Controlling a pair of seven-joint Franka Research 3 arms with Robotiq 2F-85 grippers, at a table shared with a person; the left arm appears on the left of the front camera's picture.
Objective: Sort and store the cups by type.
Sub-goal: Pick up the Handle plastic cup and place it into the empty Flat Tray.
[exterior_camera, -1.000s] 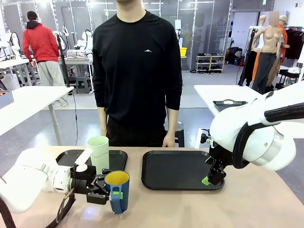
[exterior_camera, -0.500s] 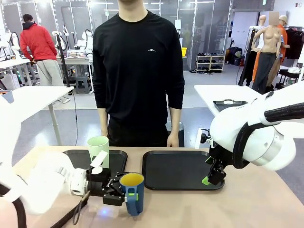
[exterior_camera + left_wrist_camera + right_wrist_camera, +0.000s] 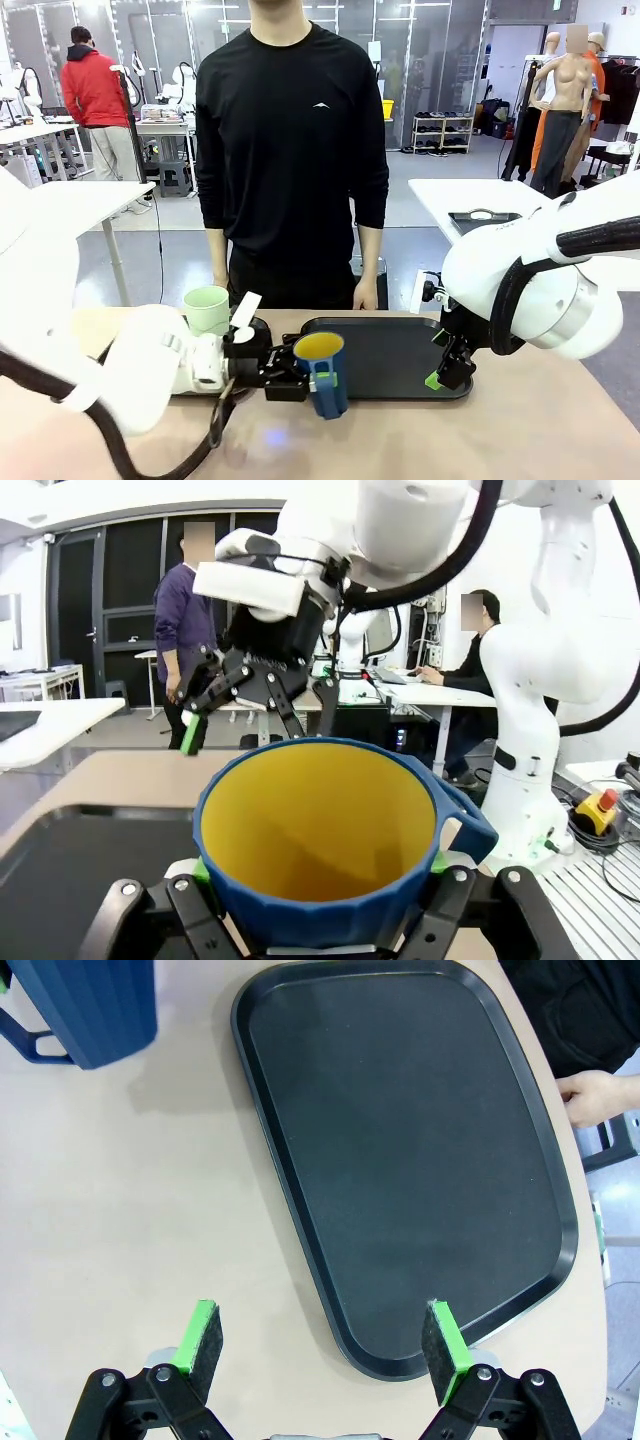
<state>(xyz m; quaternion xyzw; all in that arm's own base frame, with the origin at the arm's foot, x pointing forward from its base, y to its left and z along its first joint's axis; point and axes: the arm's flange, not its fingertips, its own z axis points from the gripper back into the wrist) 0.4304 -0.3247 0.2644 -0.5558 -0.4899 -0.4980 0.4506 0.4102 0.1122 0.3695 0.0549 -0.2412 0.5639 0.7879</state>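
We see the dark blue mug (image 3: 322, 373) with its yellow interior, ribbed sides and handle facing us at 6 o'clock; it stands upright, mouth up. The left gripper (image 3: 300, 377) clamps its body, holding it just off the table at the near left corner of the right-hand tray (image 3: 400, 362). A second ago it hung further left, by the mint-green tumbler (image 3: 207, 308). The right gripper (image 3: 322, 1345) hangs spread, holding nothing.
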